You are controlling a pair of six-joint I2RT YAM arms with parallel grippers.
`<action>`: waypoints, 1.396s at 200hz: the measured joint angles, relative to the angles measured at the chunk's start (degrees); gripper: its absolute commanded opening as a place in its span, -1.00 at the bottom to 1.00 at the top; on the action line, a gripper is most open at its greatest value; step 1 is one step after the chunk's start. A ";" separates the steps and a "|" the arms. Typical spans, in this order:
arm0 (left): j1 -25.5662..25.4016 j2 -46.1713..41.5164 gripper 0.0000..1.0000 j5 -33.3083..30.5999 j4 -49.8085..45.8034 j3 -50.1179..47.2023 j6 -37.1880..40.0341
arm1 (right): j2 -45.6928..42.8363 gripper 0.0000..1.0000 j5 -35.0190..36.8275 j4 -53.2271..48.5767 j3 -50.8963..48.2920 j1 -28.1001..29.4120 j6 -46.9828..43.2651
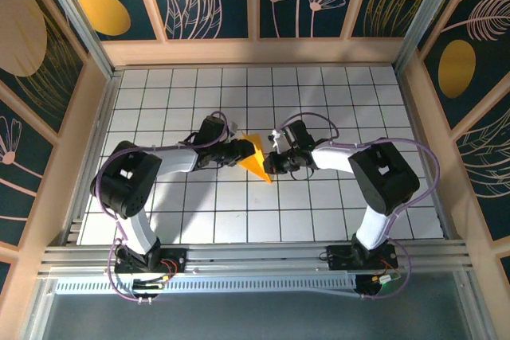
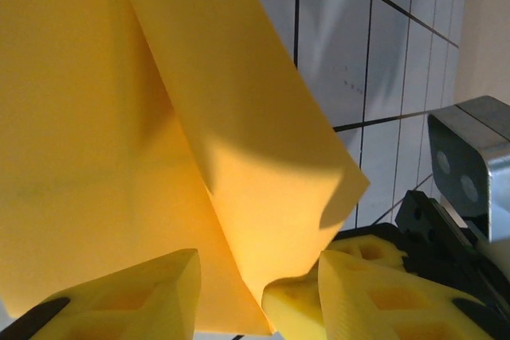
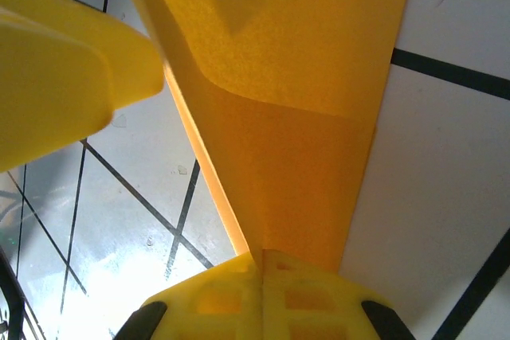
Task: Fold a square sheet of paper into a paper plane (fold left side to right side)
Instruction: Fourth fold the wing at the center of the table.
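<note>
**Carry the flap over without losing the anchor**

At the left, the left claw [image 1: 241,151] is released: in its wrist view its yellow fingers [image 2: 131,296] stand apart on either side of a raised flap, and no pinch can be seen.

Between the two claws, near the middle of the surface [image 1: 319,101] and well away from all its edges, is the sheet of paper [image 1: 256,158]. It is already partly folded to a pointed shape, with its tip toward the near edge. One layer is lifted and bent, not lying flat.

At the right, the right claw [image 1: 273,161] is clenched on the sheet. Its fingers meet, and the paper runs out from between them.

The step in hand looks like bringing the left side over onto the right.

- The right claw's pinch should hold as the anchor so the sheet cannot slide.
- The left claw needs a firm hold on the flap's edge before it moves.
- The flap should then travel in a low arc toward the right.
- Its edges need to line up before any pressing, because a skewed crease would spoil the plane's symmetry.
</note>
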 measured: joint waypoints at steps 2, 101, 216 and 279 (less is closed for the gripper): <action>-0.02 0.09 -0.14 0.00 -0.02 0.07 0.00 | 0.07 -1.00 0.00 0.02 0.00 0.00 0.00; -0.17 4.13 -0.13 -2.32 -0.07 2.78 -0.48 | 0.61 -1.00 -0.44 0.20 0.00 0.00 0.22; -0.28 6.45 -0.15 -4.20 -1.68 4.74 -0.61 | 1.73 -1.00 -1.70 0.42 0.00 0.00 0.20; -0.66 6.71 -0.17 -5.70 -3.65 5.79 -0.52 | 1.79 -0.94 -2.43 0.44 0.00 0.00 0.20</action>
